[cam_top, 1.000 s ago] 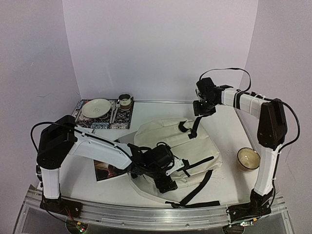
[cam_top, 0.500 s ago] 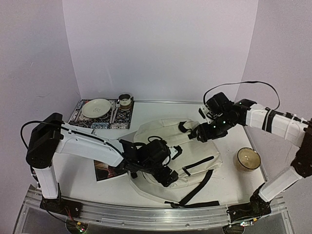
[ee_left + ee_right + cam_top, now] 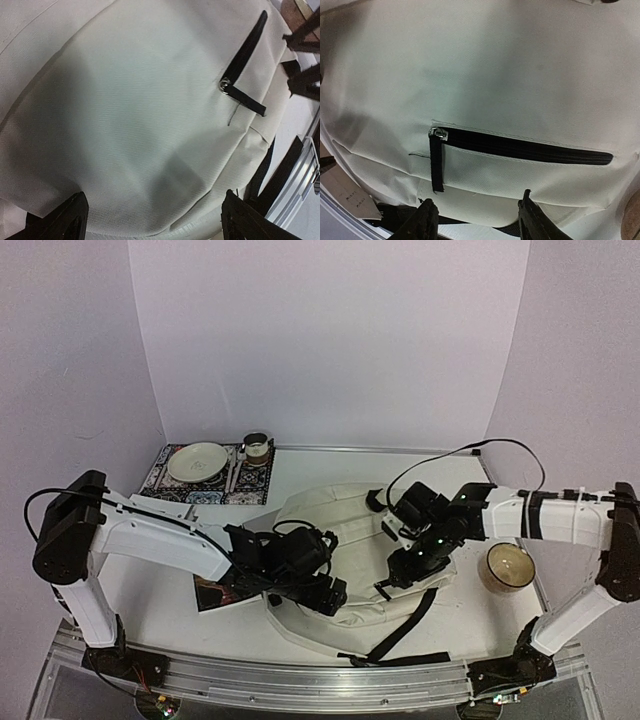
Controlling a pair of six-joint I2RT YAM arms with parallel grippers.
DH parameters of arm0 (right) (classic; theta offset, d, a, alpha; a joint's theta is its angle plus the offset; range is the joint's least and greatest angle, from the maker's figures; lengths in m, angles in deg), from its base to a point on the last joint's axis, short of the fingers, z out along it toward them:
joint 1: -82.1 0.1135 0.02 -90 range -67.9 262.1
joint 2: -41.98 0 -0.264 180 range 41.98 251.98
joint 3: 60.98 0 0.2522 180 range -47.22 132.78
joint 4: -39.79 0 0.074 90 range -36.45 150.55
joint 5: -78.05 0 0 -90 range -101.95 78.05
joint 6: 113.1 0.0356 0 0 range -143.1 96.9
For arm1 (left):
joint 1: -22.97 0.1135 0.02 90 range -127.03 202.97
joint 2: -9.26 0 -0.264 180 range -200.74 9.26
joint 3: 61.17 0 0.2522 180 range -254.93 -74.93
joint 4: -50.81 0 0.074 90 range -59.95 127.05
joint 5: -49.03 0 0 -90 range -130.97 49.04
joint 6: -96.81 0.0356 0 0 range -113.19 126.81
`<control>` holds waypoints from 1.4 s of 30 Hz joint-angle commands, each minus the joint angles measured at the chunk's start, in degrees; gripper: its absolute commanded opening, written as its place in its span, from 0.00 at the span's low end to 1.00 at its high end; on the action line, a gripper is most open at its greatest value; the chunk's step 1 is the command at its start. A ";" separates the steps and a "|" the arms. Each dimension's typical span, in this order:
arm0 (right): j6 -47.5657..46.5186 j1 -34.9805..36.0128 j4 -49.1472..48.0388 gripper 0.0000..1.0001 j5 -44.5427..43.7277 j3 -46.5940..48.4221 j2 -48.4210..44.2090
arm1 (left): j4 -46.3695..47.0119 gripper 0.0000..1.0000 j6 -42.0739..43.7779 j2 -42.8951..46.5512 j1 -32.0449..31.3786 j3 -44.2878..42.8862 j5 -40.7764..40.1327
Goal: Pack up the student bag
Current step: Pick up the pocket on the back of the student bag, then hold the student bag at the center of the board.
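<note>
The cream student bag lies flat in the middle of the table, front pocket up. Its black pocket zipper is shut, with the pull tab hanging at the left end in the right wrist view. My right gripper is open just over the bag's lower edge below that zipper. My left gripper is open wide and empty, low over the bag's near fabric. The same zipper and its tab show at the upper right of the left wrist view.
A patterned placemat at the back left holds a plate and a cup. A bowl stands at the right. A dark book lies under my left arm. Black straps trail toward the front rail.
My right arm has swung down from the back right to the bag's front pocket. My left gripper has slid a little left and slightly farther back along the bag.
</note>
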 commanded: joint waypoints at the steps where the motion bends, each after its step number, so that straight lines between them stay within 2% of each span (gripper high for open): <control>1: 1.61 2.50 0.14 0.53 2.21 0.61 4.72 | -3.27 0.93 -6.28 1.49 1.39 0.83 -1.67; 13: 1.61 3.89 -2.84 0.46 1.66 0.97 12.81 | -5.17 0.93 -10.38 1.73 1.74 2.27 -2.03; 16: 1.55 3.91 -3.15 0.33 0.88 0.86 15.13 | -5.23 0.92 -11.82 2.01 1.86 2.82 -1.96; 21: 2.26 4.62 -3.68 0.03 0.77 0.90 15.57 | -5.24 0.92 -14.10 2.55 2.18 3.93 -2.00; 22: 2.52 4.66 -3.87 0.01 0.77 0.98 14.80 | -5.24 0.92 -14.54 2.67 2.24 4.12 -2.11; 35: 4.70 4.92 -4.57 0.00 1.59 1.90 6.71 | -3.87 0.84 -19.74 2.16 3.43 6.10 -3.05; 42: 4.88 5.36 -4.95 0.00 2.33 1.74 4.40 | 3.50 0.72 -20.56 1.13 4.62 8.09 -1.65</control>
